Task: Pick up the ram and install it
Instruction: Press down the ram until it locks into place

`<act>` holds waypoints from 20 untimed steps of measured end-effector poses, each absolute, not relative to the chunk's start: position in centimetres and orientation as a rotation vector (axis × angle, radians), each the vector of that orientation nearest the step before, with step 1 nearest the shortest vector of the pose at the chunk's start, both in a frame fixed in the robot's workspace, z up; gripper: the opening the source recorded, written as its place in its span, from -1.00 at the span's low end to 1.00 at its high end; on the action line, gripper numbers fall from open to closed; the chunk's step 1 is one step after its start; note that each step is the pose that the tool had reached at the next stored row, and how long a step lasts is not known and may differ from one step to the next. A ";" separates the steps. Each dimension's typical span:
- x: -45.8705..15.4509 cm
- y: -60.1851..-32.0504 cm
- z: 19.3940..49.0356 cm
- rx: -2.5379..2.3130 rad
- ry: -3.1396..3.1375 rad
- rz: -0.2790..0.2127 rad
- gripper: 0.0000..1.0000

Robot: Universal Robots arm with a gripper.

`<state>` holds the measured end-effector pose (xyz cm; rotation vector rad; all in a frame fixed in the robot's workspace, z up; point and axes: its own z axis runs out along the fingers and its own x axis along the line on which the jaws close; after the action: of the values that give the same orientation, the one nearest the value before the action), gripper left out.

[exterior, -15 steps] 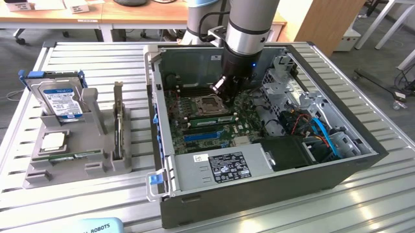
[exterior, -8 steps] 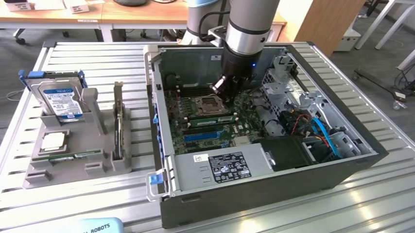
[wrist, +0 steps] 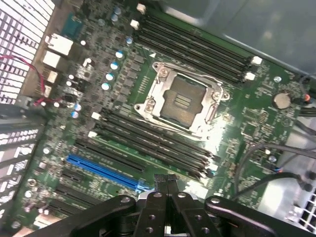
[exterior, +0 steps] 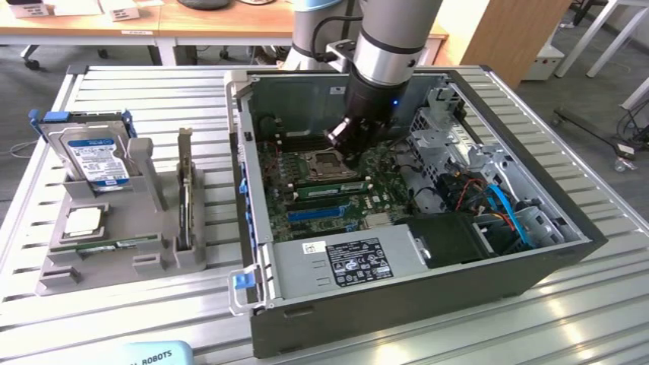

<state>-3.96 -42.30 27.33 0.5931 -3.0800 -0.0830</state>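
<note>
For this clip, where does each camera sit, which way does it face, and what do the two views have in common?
Exterior view: off the arm, raised, looking down at the open computer case on a slatted table, with a parts holder at its left; the robot arm reaches into the case.
Wrist view: on the wrist, looking down at the motherboard; the shut pincer shows.
Shared: processor socket and blue slot.

arm: comes down steeply from the far side, wrist pointing almost straight down
claw [wrist: 165,183]: fingers pressed together, nothing between them, pointing downward
</note>
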 end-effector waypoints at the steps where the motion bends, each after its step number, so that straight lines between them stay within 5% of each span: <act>1: -4.0 -42.3 27.3 0.587 -3.073 -0.085 -0.80; 20: -4.0 -42.3 27.1 0.195 -3.119 -0.092 -0.80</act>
<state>-3.96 -42.30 27.07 0.1955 -3.1186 -0.0920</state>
